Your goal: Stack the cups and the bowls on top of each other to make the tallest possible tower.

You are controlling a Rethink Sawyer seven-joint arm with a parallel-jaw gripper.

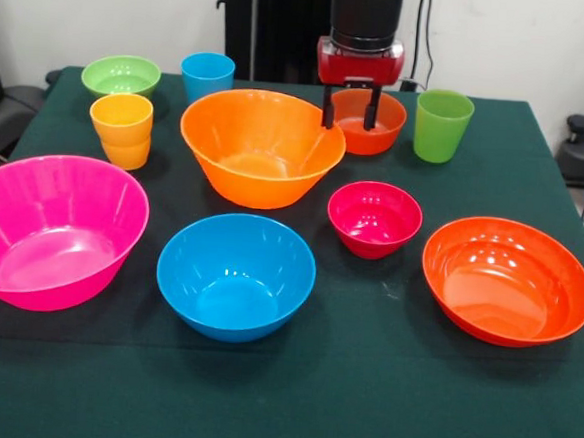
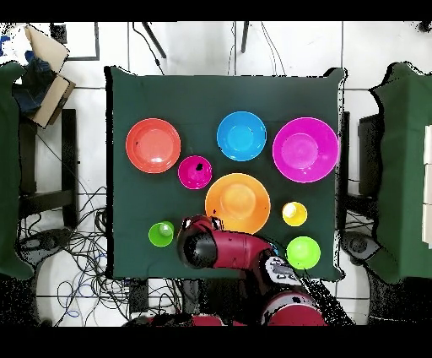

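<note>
Dark green cloth covers the table (image 1: 381, 386), pale wall behind, cables on the tiled floor around it.

Gripper (image 1: 350, 111) hangs at the table's far side in the front view, fingers (image 1: 328, 111) spread apart, empty, tips straddling the near-left rim of the small orange-red bowl (image 1: 377, 125). In the overhead view the arm's head (image 2: 202, 243) covers that bowl.

Working outward from the gripper, front view:
- Big orange bowl (image 1: 262, 147) just beside it, to picture left and slightly nearer the camera; one finger stands right at its rim.
- Green cup (image 1: 443, 125) near, to picture right, upright, apart from the orange-red bowl.
- Small magenta bowl (image 1: 374, 219) near, toward the camera.
- Blue cup (image 1: 207, 76) farther left, behind the big orange bowl.
- Yellow-orange cup (image 1: 121, 130) and small green bowl (image 1: 121, 75) well apart, far left.
- Medium blue bowl (image 1: 236, 275) toward the camera, left of the magenta one.
- Wide red-orange bowl (image 1: 508, 280) front right, big pink bowl (image 1: 51, 230) front left, both well apart.

All pieces stand separately, mouths up; nothing stacked.
</note>
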